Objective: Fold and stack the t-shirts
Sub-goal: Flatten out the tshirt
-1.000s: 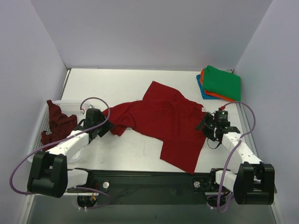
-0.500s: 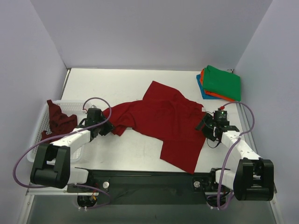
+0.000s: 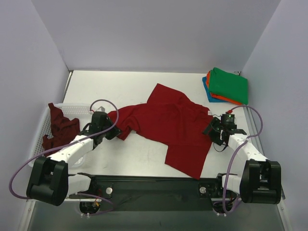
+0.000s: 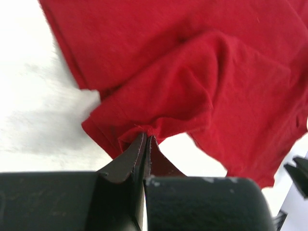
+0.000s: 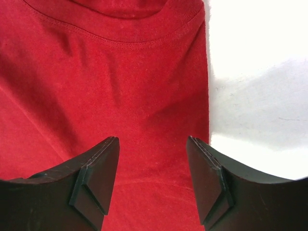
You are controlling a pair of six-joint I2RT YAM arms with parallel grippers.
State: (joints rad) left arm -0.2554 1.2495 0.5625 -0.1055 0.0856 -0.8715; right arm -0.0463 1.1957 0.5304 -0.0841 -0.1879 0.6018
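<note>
A bright red t-shirt [image 3: 168, 125] lies spread and rumpled across the middle of the table. My left gripper [image 3: 113, 133] is at its left end, shut on a bunched fold of the red t-shirt [image 4: 192, 72], with cloth pinched between the tips of the left gripper [image 4: 145, 137]. At the shirt's right edge my right gripper [image 3: 212, 129] stands open, the right gripper [image 5: 153, 144] hovering over the red t-shirt [image 5: 120, 72] just below the collar seam. A darker maroon t-shirt [image 3: 60, 126] is heaped in the basket on the left. Folded green [image 3: 230, 84], orange and blue t-shirts sit stacked at the back right.
A white mesh basket [image 3: 72, 107] stands at the left edge, beside the left arm. The folded stack is close to the right wall. Bare white table [image 3: 134, 154] shows in front of the red shirt and behind it.
My left gripper has moved slightly right and closed onto the red shirt's left edge. The right gripper has narrowed a little but stays open in place.
</note>
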